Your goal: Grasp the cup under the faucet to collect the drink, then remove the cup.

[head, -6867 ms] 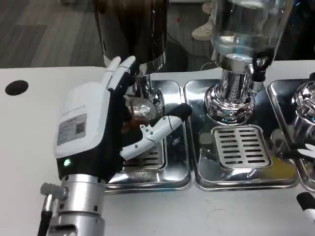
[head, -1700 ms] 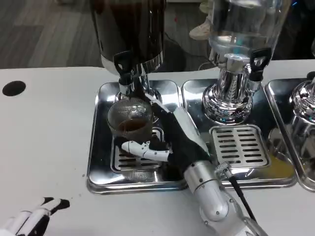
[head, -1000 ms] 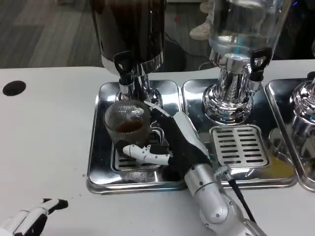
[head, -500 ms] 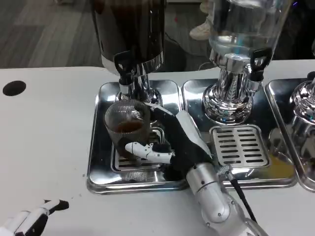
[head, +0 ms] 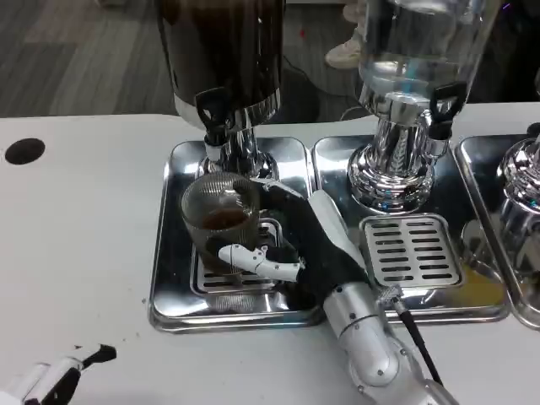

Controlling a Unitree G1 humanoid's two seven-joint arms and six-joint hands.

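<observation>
Head view: right hand (head: 314,245) wraps its fingers (head: 253,259) around the cup (head: 221,218) on the steel tray (head: 173,278), at six o'clock from the faucet (head: 213,114). Left hand (head: 52,381) rests on the counter (head: 76,245), its finger state unclear.

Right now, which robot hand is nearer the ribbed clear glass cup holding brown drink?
Right. The right robot hand wraps the ribbed clear glass cup; the left robot hand lies at the table's near-left edge.
</observation>
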